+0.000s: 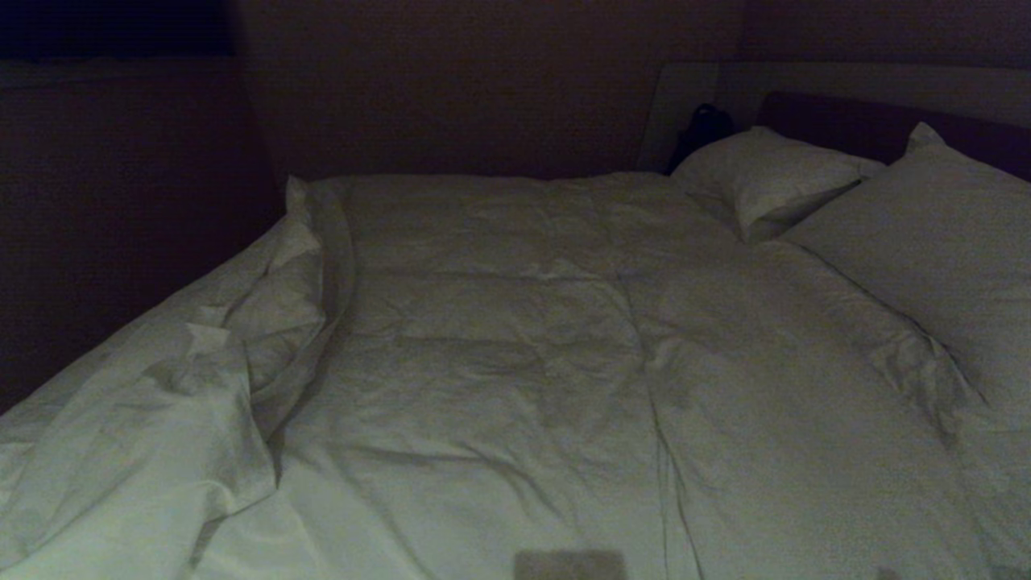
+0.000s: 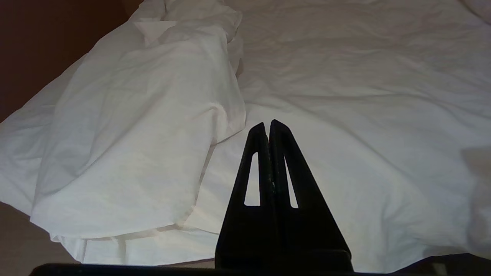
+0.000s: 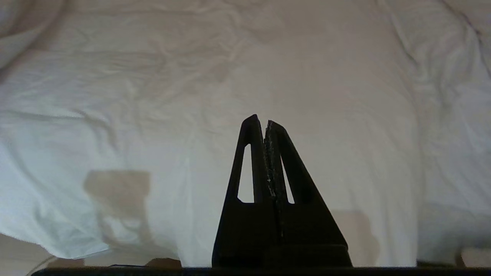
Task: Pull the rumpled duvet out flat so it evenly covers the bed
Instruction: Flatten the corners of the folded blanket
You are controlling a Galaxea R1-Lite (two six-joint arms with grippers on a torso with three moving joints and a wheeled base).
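Two pillows [image 1: 773, 181] lean at the dark headboard [image 1: 854, 121] toward two o'clock. Across the bed [image 1: 72, 379] the white duvet [image 1: 515, 338] lies mostly flat, but its nine-o'clock edge is folded back in a rumpled ridge, spilling toward seven o'clock. Left gripper [image 2: 267, 126] and right gripper [image 3: 260, 122] hover over the six-o'clock edge, fingers pressed together, holding nothing. No writing is legible.
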